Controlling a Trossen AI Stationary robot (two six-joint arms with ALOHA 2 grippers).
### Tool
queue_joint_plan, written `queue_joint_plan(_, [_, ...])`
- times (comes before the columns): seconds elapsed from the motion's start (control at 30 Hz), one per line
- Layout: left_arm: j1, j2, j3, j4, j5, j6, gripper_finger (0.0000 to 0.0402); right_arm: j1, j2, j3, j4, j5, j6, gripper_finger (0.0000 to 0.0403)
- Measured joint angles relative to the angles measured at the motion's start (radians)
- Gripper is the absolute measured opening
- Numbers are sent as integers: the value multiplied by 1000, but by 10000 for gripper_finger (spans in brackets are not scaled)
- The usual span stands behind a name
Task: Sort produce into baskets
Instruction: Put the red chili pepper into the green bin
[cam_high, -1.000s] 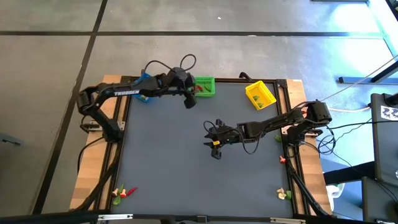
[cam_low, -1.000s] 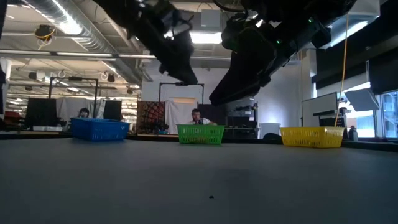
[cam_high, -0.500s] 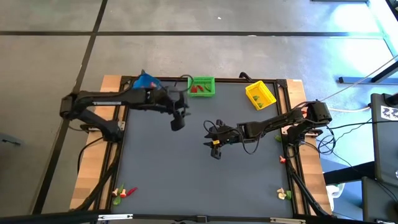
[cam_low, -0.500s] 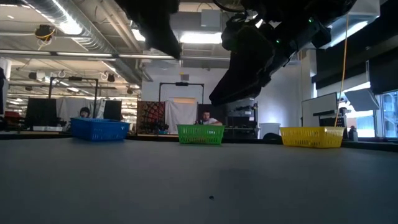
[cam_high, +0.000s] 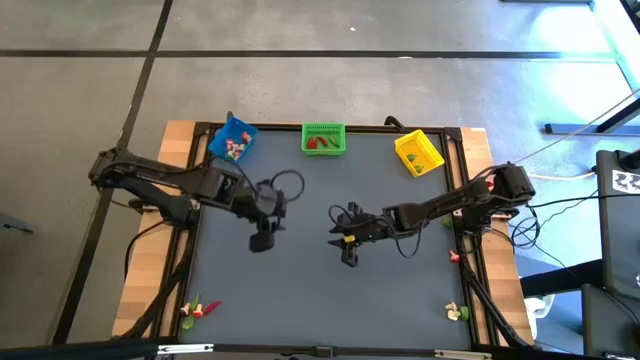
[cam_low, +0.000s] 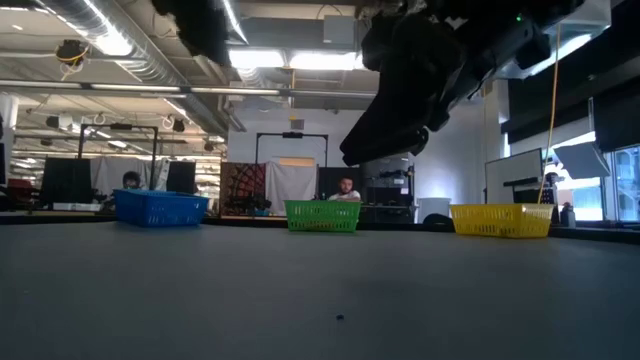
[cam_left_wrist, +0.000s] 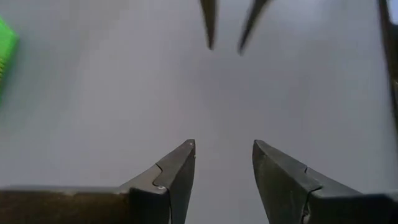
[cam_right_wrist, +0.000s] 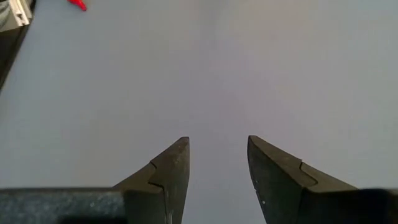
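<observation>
Above the middle of the grey table (cam_high: 300, 300), the left gripper (cam_high: 260, 243) hangs with its jaws parted and nothing between them; its wrist view shows bare mat, the green basket's edge and the right gripper's jaw tips past the fingers (cam_left_wrist: 177, 171). Just beside it, toward the table's right side, the right gripper (cam_high: 347, 258) hangs likewise released, jaws apart and empty. The two grippers are near each other but do not touch.

Beyond both grippers, along the far edge, stand three baskets. The blue basket (cam_high: 231, 140) lies beyond the left gripper and holds several small pieces. The green basket (cam_high: 323, 138) lies between the two grippers' lines and holds red pieces. The yellow basket (cam_high: 418, 151) lies beyond the right gripper, tilted against the table edge.

Loose produce lies well apart from both grippers: a red and green cluster (cam_high: 198, 309) at the near left corner, and whitish-green pieces (cam_high: 456, 312) at the near right corner.
</observation>
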Motion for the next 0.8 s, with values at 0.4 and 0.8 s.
queue_joint_plan(0.4, [-288,0,0,-109,-2,-260,155,55,0,0,0,89,19,161])
queue_joint_plan(0.8, [-463,1,-107,-71,-2,-367,155,53,0,0,-4,92,12,161])
